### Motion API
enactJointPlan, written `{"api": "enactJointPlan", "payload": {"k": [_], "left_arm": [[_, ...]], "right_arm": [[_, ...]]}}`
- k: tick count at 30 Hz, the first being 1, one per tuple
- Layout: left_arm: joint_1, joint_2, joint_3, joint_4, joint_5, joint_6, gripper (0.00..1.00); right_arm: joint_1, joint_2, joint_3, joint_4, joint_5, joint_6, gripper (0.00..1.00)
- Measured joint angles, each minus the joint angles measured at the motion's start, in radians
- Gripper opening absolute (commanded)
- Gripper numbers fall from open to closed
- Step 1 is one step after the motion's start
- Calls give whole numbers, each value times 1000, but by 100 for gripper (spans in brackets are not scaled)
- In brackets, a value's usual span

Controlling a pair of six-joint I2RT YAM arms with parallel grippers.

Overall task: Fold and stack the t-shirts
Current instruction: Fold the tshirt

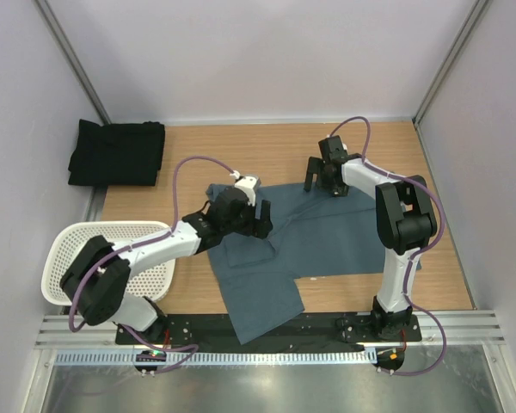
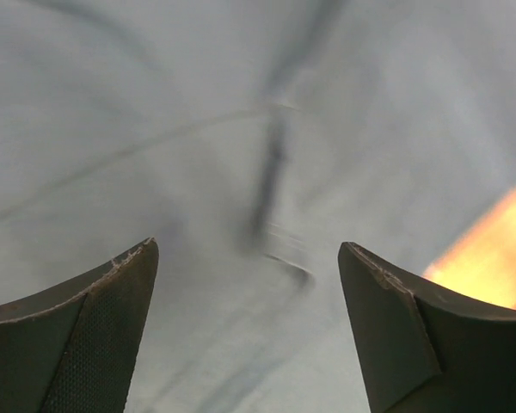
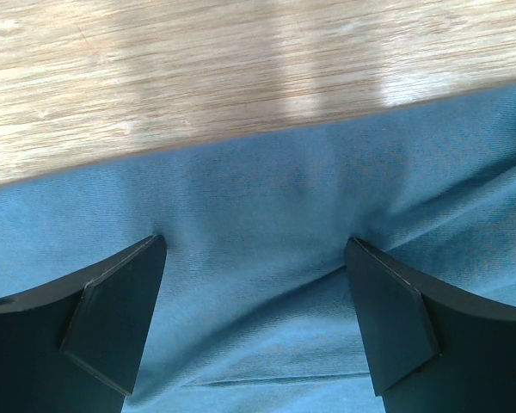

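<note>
The slate blue-grey t-shirt (image 1: pixel 327 237) lies spread across the middle of the table, one part hanging toward the near edge. The black t-shirt (image 1: pixel 116 153) sits folded at the back left corner. My left gripper (image 1: pixel 261 224) hovers over the blue-grey shirt's left part. In the left wrist view it (image 2: pixel 247 243) is open, with only blurred cloth (image 2: pixel 198 155) below. My right gripper (image 1: pixel 321 184) is at the shirt's far edge. The right wrist view shows it (image 3: pixel 256 241) open, fingertips (image 3: pixel 146 258) touching the cloth (image 3: pixel 258 215) near its hem.
A white perforated basket (image 1: pixel 69 249) stands at the left near edge, beside the left arm. Bare wooden table (image 3: pixel 198 77) runs beyond the shirt's far edge. Walls close off the back and both sides.
</note>
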Motion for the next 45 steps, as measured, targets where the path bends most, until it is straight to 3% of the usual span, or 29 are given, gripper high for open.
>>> {"api": "enactJointPlan", "payload": {"k": [7, 14, 23, 25, 29, 40, 45], "left_arm": [[21, 123, 38, -68, -119, -52, 60], [-4, 228, 82, -119, -154, -24, 50], [-86, 298, 169, -130, -160, 13, 46], [-100, 320, 188, -137, -160, 24, 48], [-124, 340, 205, -158, -134, 47, 80], [-136, 332, 235, -148, -48, 71, 86], [-21, 241, 229, -155, -51, 4, 88]], "right_arm": [[4, 0, -2, -7, 25, -23, 92], [5, 0, -4, -6, 29, -28, 92], [5, -2, -9, 0, 29, -32, 92], [5, -3, -11, 1, 29, -34, 92], [6, -3, -11, 3, 31, -38, 92], [6, -3, -12, 4, 31, -40, 92], [6, -20, -12, -18, 17, -40, 93]]}}
